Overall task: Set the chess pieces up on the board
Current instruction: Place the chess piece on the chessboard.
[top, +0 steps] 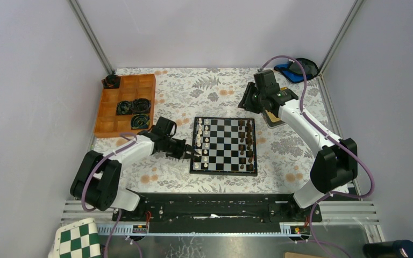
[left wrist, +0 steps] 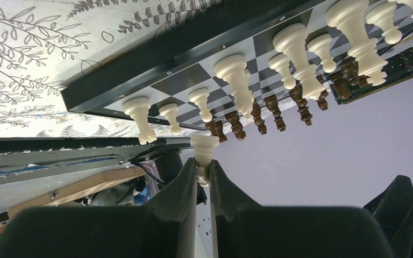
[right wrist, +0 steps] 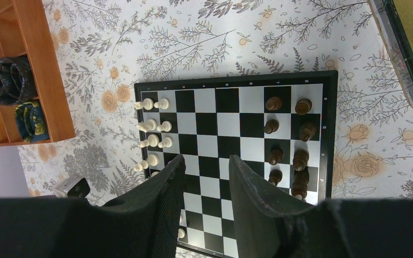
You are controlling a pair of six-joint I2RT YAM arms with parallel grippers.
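My left hand (left wrist: 203, 174) pinches a white chess piece (left wrist: 204, 148) at the board (left wrist: 140, 70) edge beside the other white pieces (left wrist: 290, 54), so I judge I'm placing it: next, lower it upright onto its free square and let go, while my right hand (right wrist: 207, 161) hangs half-open, empty.

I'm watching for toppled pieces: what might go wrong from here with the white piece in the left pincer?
1. The left pincer grips the white piece only at its fingertips, so it may tilt or slip.
2. The neighbouring white pieces stand close together on the board; setting it down could knock them over.
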